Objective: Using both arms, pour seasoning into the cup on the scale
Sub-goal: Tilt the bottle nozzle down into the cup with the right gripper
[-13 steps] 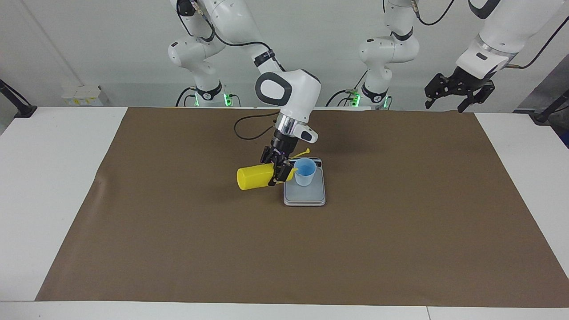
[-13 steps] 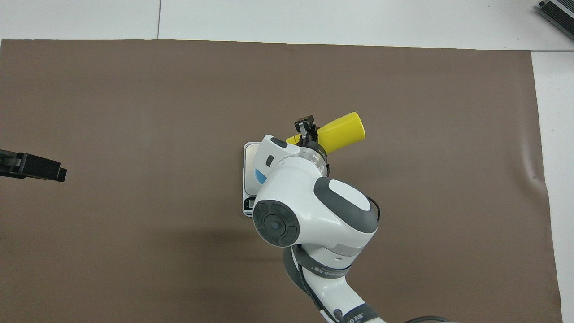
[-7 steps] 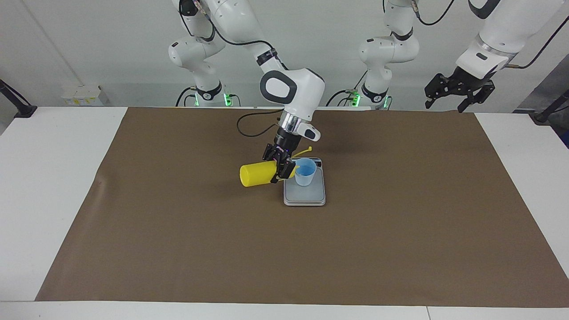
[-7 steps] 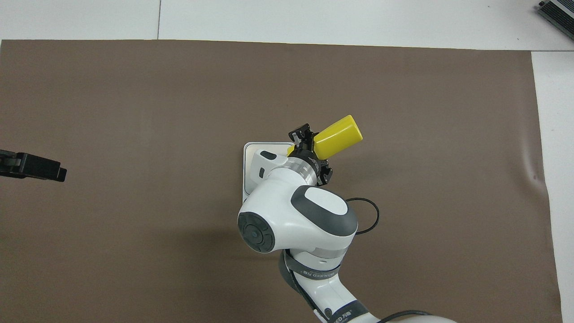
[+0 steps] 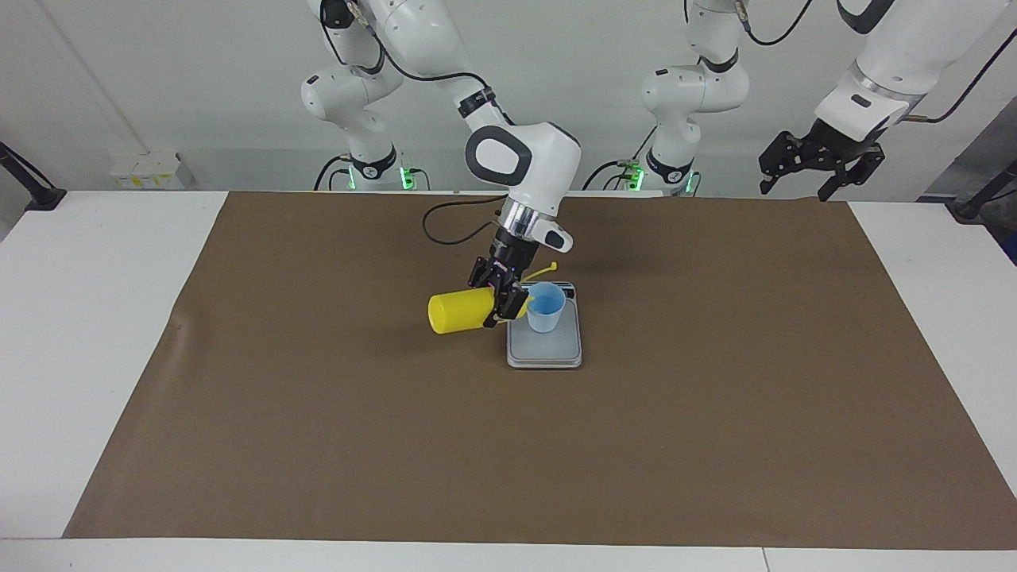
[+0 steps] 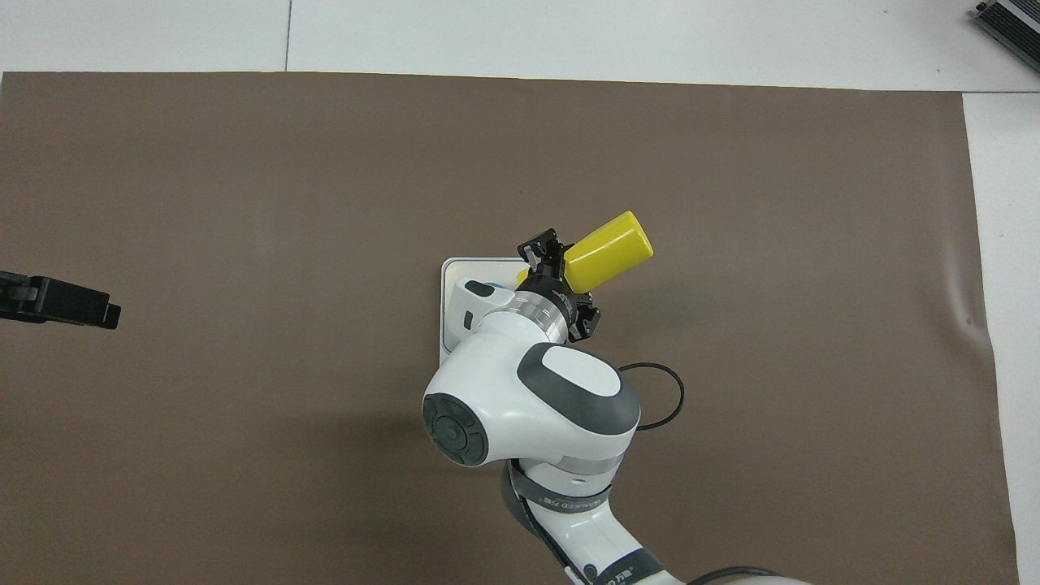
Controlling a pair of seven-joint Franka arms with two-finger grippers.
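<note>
While the seasoning bottle is gripped near its nozzle end, the right gripper is seen clamped tight on it above the scale's edge toward the right arm's end of the table. The bottle is held on its side, nearly level, with its flat base pointed toward the right arm's end and its nozzle directed at the cup. The nozzle tip is hidden by the gripper, so contact with the cup's rim cannot be judged. A thin yellow cap strap is seen sticking out above the cup.

The pale-blue cup is stood upright on the scale, on the part of the plate nearer to the robots, just in front of the dark display strip. The scale is laid on the brown mat about midway along the table. In the overhead view the cup is covered by the right arm, and only the bottle's body and a corner of the scale are shown.

The left gripper is held high and waiting over the table's edge at the left arm's end, its fingers spread wide and nothing between them.
</note>
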